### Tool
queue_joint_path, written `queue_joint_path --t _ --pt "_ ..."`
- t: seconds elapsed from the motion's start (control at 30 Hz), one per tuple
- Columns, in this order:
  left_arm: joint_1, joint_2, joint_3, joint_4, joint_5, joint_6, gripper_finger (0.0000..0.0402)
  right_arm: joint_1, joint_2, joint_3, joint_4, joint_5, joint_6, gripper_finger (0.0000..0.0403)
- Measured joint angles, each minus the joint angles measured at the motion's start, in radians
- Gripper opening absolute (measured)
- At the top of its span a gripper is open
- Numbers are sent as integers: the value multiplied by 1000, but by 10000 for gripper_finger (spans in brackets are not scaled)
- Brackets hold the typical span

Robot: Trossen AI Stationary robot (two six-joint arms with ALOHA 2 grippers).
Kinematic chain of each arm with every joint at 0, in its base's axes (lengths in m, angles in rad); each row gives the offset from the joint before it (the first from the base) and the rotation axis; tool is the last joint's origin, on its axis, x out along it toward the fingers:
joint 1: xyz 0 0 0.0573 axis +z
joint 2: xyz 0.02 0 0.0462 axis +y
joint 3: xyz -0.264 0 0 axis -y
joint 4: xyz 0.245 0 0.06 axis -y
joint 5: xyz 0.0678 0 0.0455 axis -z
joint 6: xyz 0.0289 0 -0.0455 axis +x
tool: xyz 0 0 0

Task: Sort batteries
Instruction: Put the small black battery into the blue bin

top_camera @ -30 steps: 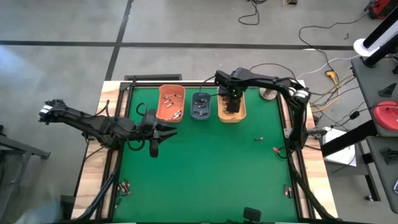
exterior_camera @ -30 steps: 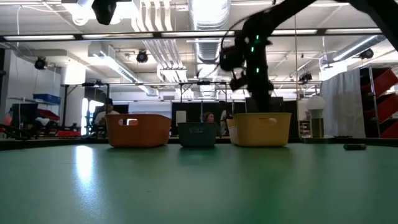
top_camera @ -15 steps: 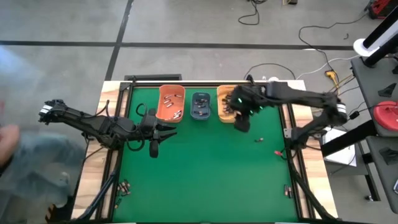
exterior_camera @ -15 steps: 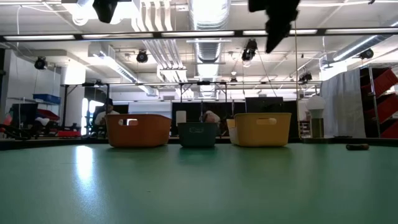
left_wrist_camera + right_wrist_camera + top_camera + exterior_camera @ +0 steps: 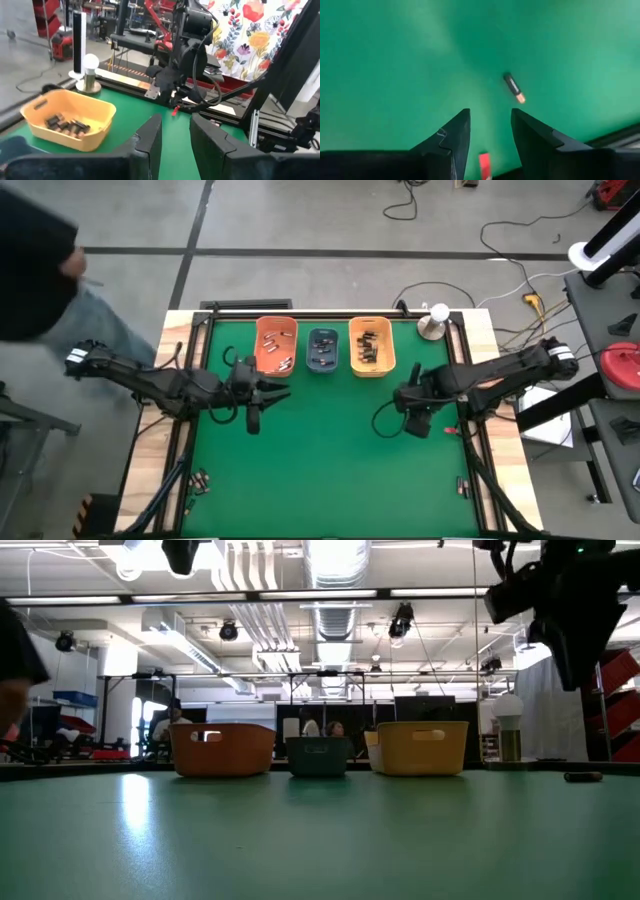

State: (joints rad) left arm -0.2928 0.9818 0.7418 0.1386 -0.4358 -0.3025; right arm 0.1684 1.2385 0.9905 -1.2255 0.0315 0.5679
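Battery (image 5: 514, 88) lies loose on the green mat (image 5: 320, 470), right side, w/ the right gripper (image 5: 490, 132) hanging just above and short of it, fingers apart, nothing in them. It's a dark little cylinder w/ a coppery end, so I'd expect it stiff, light, smooth and prone to roll, and you prob. want to close across the mid-body, fingers square to its long axis, not on the ends. A small red bit (image 5: 484, 164) sits near the fingers; don't catch it. Other batteries already lie in the orange bin (image 5: 275, 346), grey bin (image 5: 322, 349) and yellow bin (image 5: 371, 346) at the mat's far edge. Left gripper (image 5: 175, 137) waits open and empty over the left side.
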Motion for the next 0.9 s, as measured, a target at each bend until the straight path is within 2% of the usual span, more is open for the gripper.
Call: queue_joint_path --t 0.1,0.2,0.3,0.4,0.5,0.63,0.73,0.9 --pt "0 67 0 54 22 -34 96 40 -18 -9 70 10 70 133" --pt "11 141 0 128 46 -71 127 76 -34 28 108 80 92 126" --pt "30 214 16 148 37 -129 165 99 -45 61 110 136 42 124" --pt "48 291 92 116 34 -145 193 110 -48 42 106 136 -10 125" --pt "60 378 224 41 34 -105 203 110 -66 -45 87 132 -15 130" --pt "62 499 459 -87 39 21 205 117 -122 -191 127 134 -17 138" --pt "62 580 638 -197 86 99 205 115 -176 -293 197 144 -43 144" --pt "64 696 894 -357 85 130 204 110 -272 -442 376 138 -44 152"
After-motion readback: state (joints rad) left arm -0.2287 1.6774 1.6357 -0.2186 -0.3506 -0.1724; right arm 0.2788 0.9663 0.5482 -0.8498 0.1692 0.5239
